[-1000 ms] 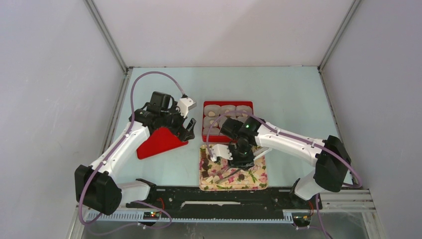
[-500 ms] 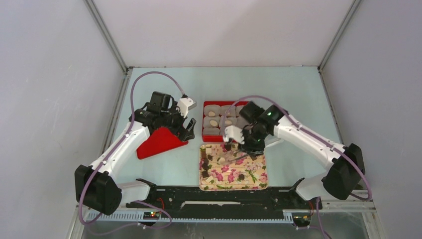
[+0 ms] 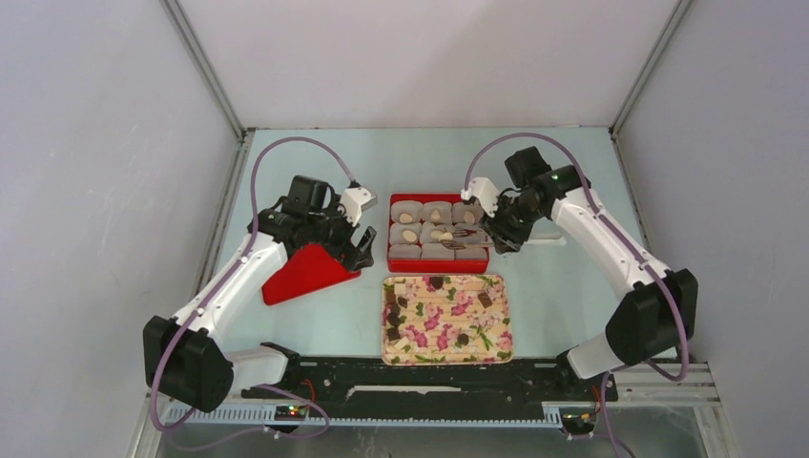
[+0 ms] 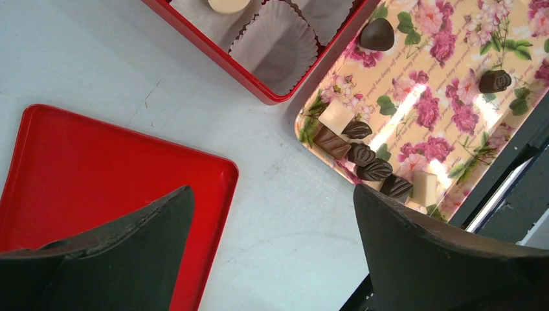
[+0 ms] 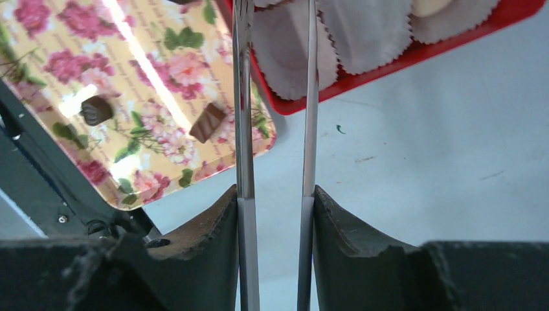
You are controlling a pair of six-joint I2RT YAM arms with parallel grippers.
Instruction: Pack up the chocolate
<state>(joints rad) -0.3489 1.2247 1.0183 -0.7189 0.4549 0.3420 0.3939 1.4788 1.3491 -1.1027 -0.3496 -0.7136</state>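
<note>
Dark and cream chocolate pieces [image 3: 396, 315] lie scattered on the floral tray [image 3: 448, 355]; several sit in a row [image 4: 362, 155] in the left wrist view. Cream pieces [image 3: 410, 235] rest in paper cups inside the red box [image 3: 437, 260]. My right gripper [image 3: 503, 229] [image 5: 275, 201] is shut on metal tongs [image 5: 243, 97], whose arms reach over the box's right side. The tips leave the wrist view, and I cannot tell if they hold a piece. My left gripper [image 3: 358, 250] [image 4: 272, 246] hangs open and empty beside the red lid [image 3: 305, 272].
Grey crinkled paper cups [image 5: 369, 32] line the red box. The red lid [image 4: 97, 168] lies flat left of the box. The black rail [image 3: 429, 374] of the arm bases runs just below the floral tray.
My right arm carried the tongs from over the floral tray up and right to the red box. The left arm stayed still.
</note>
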